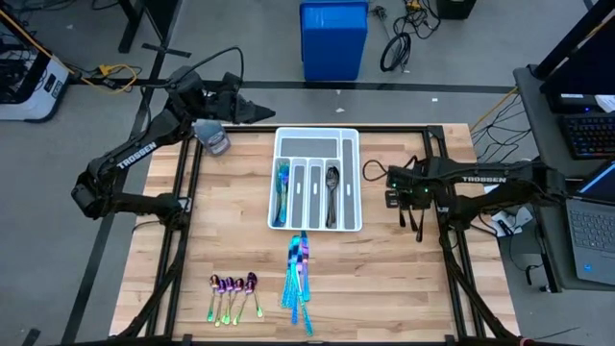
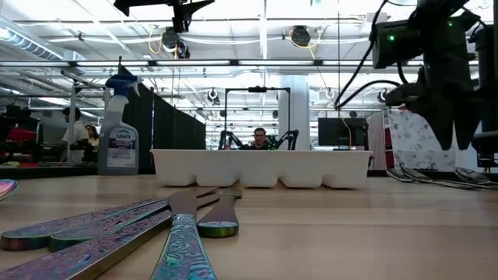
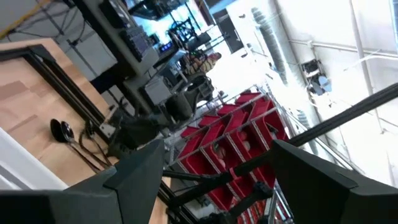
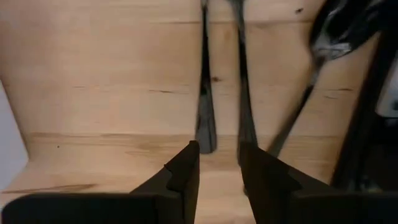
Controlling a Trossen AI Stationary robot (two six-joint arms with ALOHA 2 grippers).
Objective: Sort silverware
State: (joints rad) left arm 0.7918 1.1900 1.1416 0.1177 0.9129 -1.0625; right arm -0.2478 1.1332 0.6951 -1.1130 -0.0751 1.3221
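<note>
The right gripper (image 4: 217, 163), jaws narrowly parted and empty, hangs over dark spoons (image 4: 205, 118) lying right of the tray (image 1: 353, 163). The left gripper (image 3: 214, 177), jaws wide and empty, waits raised at the table's far-left corner. Knives (image 1: 298, 274) and purple spoons (image 1: 233, 288) lie near the front edge.

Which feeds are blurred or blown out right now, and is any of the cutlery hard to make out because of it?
Low view: the knives nearest the lens are soft, the tray behind sharper. Left wrist view: bright glare washes out the room; the dark spoons show clearly. Right wrist view: the dark spoons are smeared, bowls hard to read past the right gripper. High view: evenly lit, small purple spoons distinct.
</note>
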